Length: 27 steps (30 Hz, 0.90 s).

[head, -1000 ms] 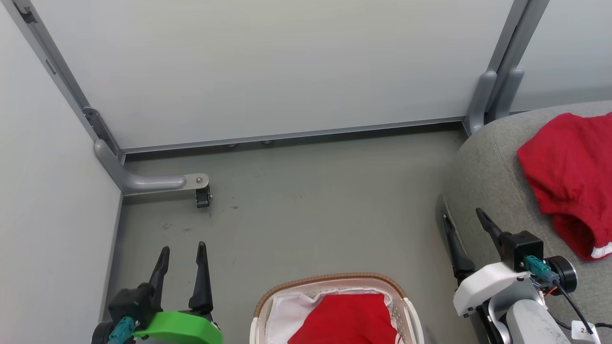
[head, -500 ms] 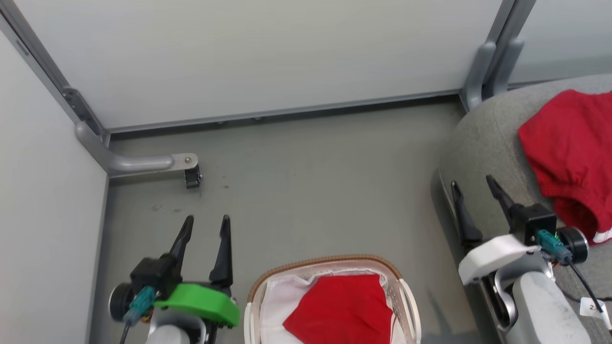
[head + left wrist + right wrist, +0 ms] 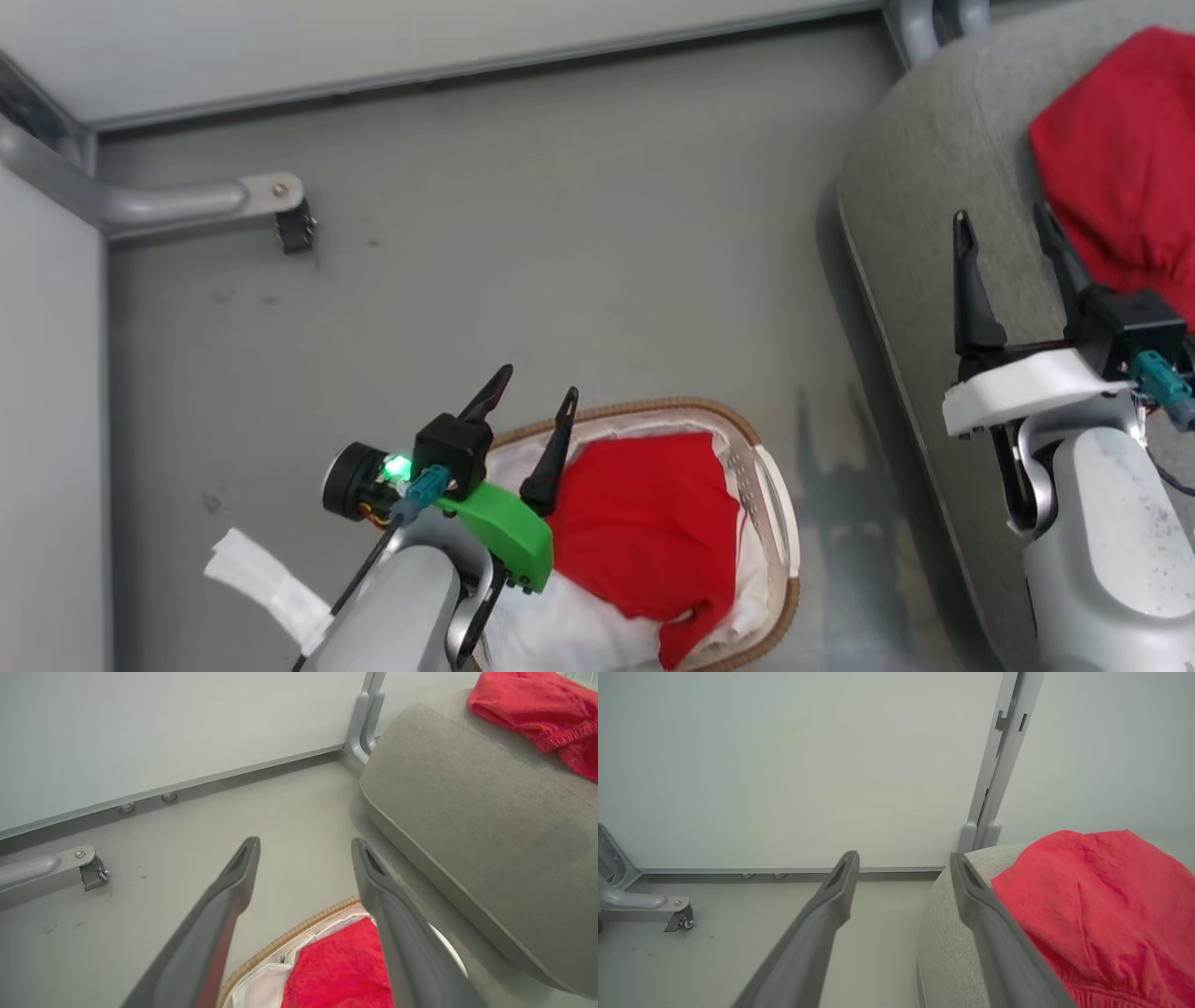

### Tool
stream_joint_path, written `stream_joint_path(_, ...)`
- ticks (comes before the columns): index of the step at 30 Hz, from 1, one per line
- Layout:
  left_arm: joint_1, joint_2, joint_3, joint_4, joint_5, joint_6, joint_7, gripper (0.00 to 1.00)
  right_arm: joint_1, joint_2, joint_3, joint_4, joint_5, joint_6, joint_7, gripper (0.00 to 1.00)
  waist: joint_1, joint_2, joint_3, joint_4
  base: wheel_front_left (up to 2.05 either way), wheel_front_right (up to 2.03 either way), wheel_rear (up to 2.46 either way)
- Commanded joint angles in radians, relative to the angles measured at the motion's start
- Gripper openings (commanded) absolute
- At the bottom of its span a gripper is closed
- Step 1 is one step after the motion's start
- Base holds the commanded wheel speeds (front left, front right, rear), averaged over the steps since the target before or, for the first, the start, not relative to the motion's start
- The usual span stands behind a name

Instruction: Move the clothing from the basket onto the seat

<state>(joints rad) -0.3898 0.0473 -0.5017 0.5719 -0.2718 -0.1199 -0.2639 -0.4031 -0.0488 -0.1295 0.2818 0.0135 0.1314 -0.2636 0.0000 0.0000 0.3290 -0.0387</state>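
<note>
Head view shows left gripper point(image 3: 540, 381) and right gripper point(image 3: 1001, 215) with fingers wide and empty, the left at the basket's point(image 3: 653, 408) ten-o'clock rim, where it may snag white lining point(image 3: 579, 635) rather than the red garment point(image 3: 644, 523).

Basket point(image 3: 653, 407): 1. Seat point(image 3: 915, 187): 1. Red clothing: 2 pieces, namely garment in basket point(image 3: 644, 523) and garment on seat point(image 3: 1120, 159). End effectors: 2, namely left end effector point(image 3: 540, 381) and right end effector point(image 3: 999, 213). Dark fingers point(image 3: 971, 299): 4 total, two per end effector. Floor caster point(image 3: 296, 229): 1.
</note>
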Motion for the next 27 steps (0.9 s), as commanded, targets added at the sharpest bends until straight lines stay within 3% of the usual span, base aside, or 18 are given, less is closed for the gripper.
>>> stream_joint_path(1, -0.044, 0.006, -0.016, 0.030, 0.005, -0.003, -0.001, 1.00, -0.019, -0.003, 0.000, -0.008, 0.006, -0.001, -0.002, 1.00, 0.0000, 0.0000, 0.150, -0.081, 0.00, 0.00, 0.00)
stream_joint_path(11, -0.217, 0.006, -0.208, 0.356, 0.047, -0.012, 0.001, 1.00, -0.090, -0.002, 0.059, -0.048, 0.088, -0.001, -0.002, 1.00, 0.0000, 0.0000, 0.366, -0.180, 0.00, 0.00, 0.00)
stream_joint_path(18, -0.290, 0.006, -0.317, 0.489, 0.063, -0.011, 0.028, 1.00, -0.135, -0.002, 0.091, -0.082, 0.132, -0.001, -0.002, 1.00, 0.0000, 0.0000, 0.465, -0.223, 0.00, 0.00, 0.00)
stream_joint_path(27, -0.360, 0.034, -0.357, 0.626, 0.066, -0.010, 0.045, 1.00, -0.175, -0.002, 0.139, -0.130, 0.194, -0.001, -0.002, 1.00, 0.0000, 0.0000, 0.567, -0.282, 0.00, 0.00, 0.00)
